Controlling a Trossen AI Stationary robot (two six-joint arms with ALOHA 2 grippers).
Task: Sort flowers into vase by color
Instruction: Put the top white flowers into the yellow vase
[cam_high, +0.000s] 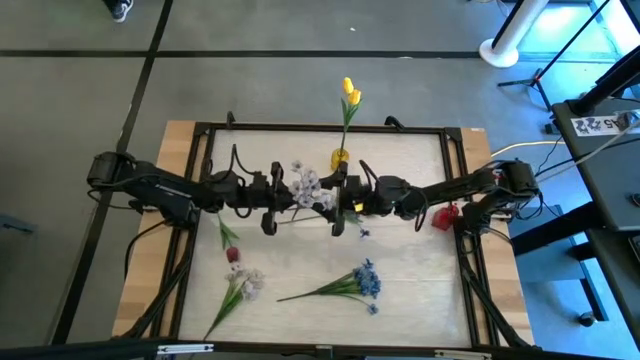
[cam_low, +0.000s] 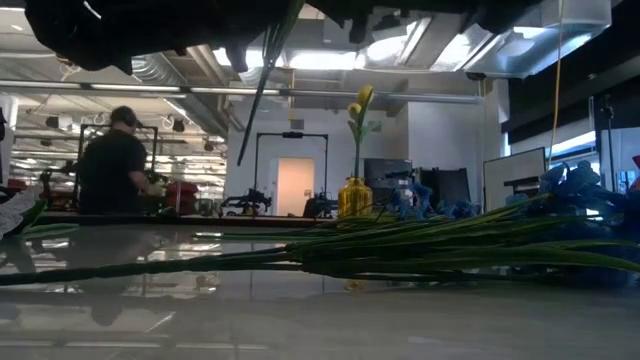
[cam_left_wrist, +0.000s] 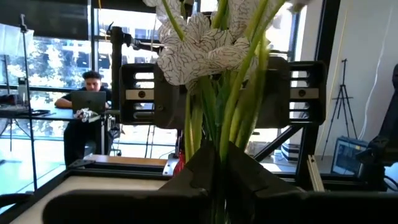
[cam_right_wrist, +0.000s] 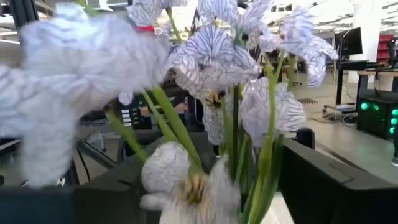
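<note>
A white small-blossom sprig (cam_high: 305, 186) is lifted above the table's middle, between my two grippers. My left gripper (cam_high: 276, 197) is shut on its green stems, and the blossoms (cam_left_wrist: 199, 50) point up. My right gripper (cam_high: 338, 205) is open, one finger on either side of the blossoms (cam_right_wrist: 211, 56); whether it touches them I cannot tell. A yellow vase (cam_high: 340, 158) near the far edge holds yellow tulips (cam_high: 349, 94). On the table lie a dark red tulip (cam_high: 232, 252), another white sprig (cam_high: 246, 283) and a blue cluster (cam_high: 362, 281). My left gripper pinches the bundle of green stems (cam_left_wrist: 219, 134) of the white sprig between its two fingers, coming level from the table's left. The sprig is lifted clear, with its blossoms above the fingertips. A free stem end (cam_low: 255, 110) slants down below the grippers.
A small red object (cam_high: 444, 216) stands by the right arm near the table's right edge. A small blue piece (cam_high: 365, 233) lies in front of the right gripper. A black frame (cam_high: 320, 128) rims the table. A person (cam_low: 113, 170) sits in the room beyond.
</note>
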